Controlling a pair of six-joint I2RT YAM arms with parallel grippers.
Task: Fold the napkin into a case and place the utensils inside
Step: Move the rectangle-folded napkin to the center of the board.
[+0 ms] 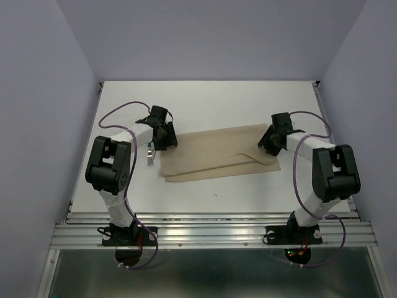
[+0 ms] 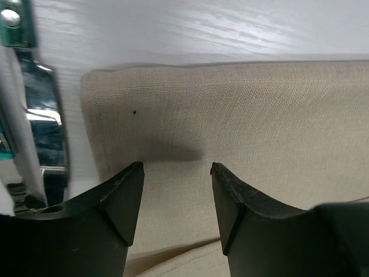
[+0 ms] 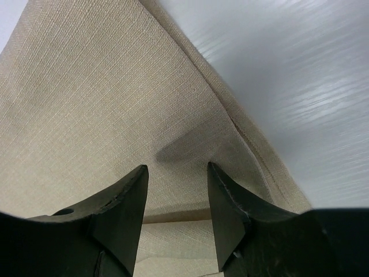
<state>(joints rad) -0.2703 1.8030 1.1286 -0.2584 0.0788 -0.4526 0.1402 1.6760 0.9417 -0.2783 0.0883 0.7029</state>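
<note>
Near edge: both arm bases sit on the metal rail (image 1: 211, 231), L at left, R at right.

Mid table (image 1: 205, 102): I see the napkin (image 1: 217, 154) lying flat, folded into a long strip running left-right, its right end slightly farther than its left. A lower layer shows along its near edge.

The utensils (image 1: 151, 159) lie on bare table just beside the strip's left end, outside the cloth. The fork tines point toward the near edge. L wrist cam shows silver metal w/ a green handle (image 2: 40, 115) beside the cloth corner.

Left gripper (image 1: 162, 138) is over the strip's left end, jaws apart and nothing between them. Cloth contact I cannot confirm.

Right gripper (image 1: 270, 141) is over the right end, close to the cloth's edge. Its jaws are likewise apart and hold nothing.
</note>
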